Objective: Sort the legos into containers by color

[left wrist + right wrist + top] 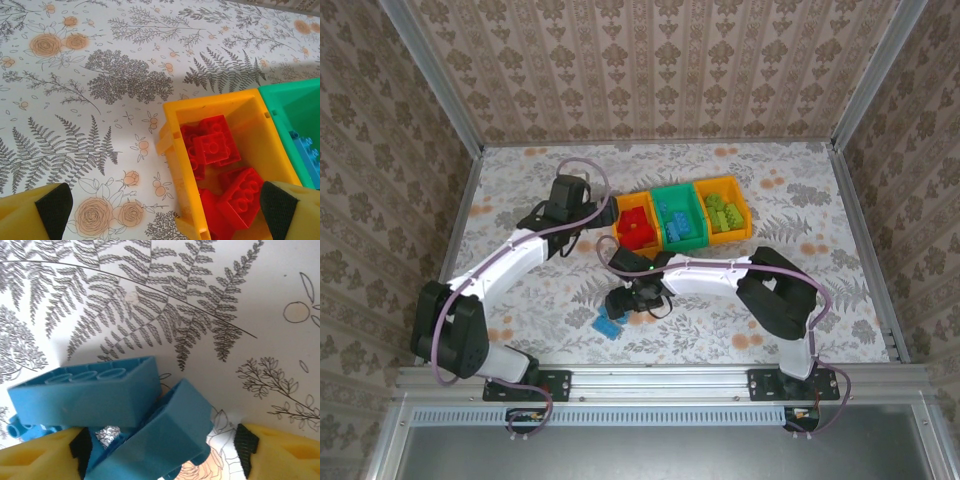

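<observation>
A fern-and-flower printed tablecloth (800,195) lies between damask-papered walls (650,70) and aluminium rails (660,378).

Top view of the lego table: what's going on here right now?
The right gripper is down at the table, its open fingers straddling loose blue legos near the front edge, not yet clamped. The left gripper hangs open and empty at the left orange bin, which holds red legos. The green bin holds more blue bricks, and the right orange bin holds lime green bricks.
</observation>
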### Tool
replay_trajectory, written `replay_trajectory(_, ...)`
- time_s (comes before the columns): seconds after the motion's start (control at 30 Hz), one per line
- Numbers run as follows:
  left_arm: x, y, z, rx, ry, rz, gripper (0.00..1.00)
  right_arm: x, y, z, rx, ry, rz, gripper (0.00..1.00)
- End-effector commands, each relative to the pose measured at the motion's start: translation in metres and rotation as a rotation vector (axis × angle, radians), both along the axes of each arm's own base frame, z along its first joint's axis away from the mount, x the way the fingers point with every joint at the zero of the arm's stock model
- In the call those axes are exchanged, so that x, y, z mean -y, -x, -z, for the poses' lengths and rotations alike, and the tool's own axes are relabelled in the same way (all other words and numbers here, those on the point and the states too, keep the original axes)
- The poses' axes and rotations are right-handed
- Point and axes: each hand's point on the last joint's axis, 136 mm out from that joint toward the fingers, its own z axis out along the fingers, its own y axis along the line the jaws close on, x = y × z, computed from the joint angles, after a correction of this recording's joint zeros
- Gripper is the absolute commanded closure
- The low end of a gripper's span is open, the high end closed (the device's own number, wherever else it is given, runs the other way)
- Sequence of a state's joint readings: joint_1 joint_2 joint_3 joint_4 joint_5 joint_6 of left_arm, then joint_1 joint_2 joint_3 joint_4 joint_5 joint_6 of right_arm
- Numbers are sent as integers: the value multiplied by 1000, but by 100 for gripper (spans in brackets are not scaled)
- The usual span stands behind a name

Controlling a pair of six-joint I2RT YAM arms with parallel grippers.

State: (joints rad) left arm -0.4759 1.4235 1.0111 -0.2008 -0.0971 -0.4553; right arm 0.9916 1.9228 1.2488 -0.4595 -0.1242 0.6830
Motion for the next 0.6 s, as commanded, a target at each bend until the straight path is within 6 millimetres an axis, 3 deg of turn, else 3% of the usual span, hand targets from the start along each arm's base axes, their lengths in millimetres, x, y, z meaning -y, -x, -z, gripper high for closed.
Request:
replay_trajectory(0.0,-10,7,1,-11,-33,-12,0,28,6,18,-49,126,27,28)
replay_trajectory(0.37,-27,20,7,-23,-91,-39,0,62,-12,6,-17,146,75,71)
replay_trajectory(0.57,-41,31,12,-41,-145,-64,0,65,-25,-19,19,57,86,83)
